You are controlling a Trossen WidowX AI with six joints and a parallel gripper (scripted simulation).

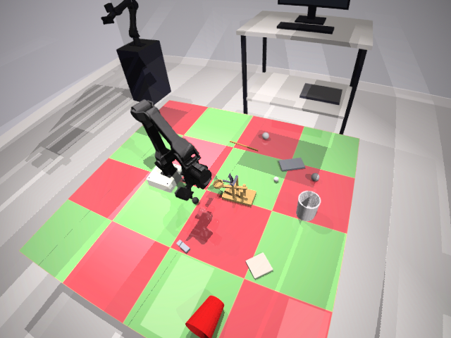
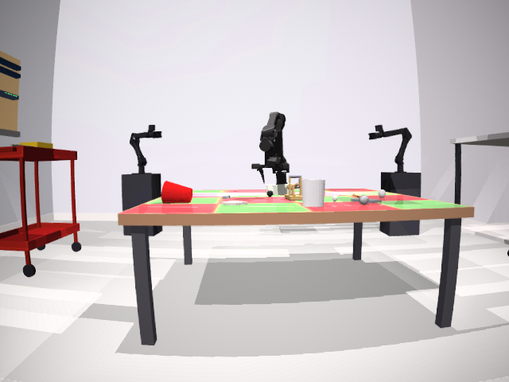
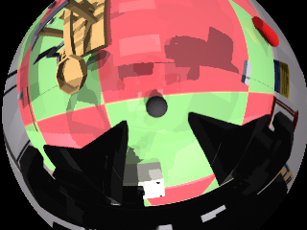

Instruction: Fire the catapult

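My claw (image 1: 189,197) (image 2: 263,174) (image 3: 157,121), parted somewhat short of its full spread, has hold of nothing. The black ball (image 1: 195,200) (image 2: 270,192) (image 3: 156,106) lies on the checkered tabletop (image 1: 141,203) (image 2: 296,217) (image 3: 177,165), ahead of my fingertips in the wrist view. Beyond it, the wooden catapult (image 1: 238,196) (image 2: 293,196) (image 3: 88,29) stands upright with its cup unloaded. Farthest of the three from me is the upright white mug (image 1: 307,209) (image 2: 312,192), without the ball. Loading remains to be done, then firing; whether the aim is already true, I cannot tell.
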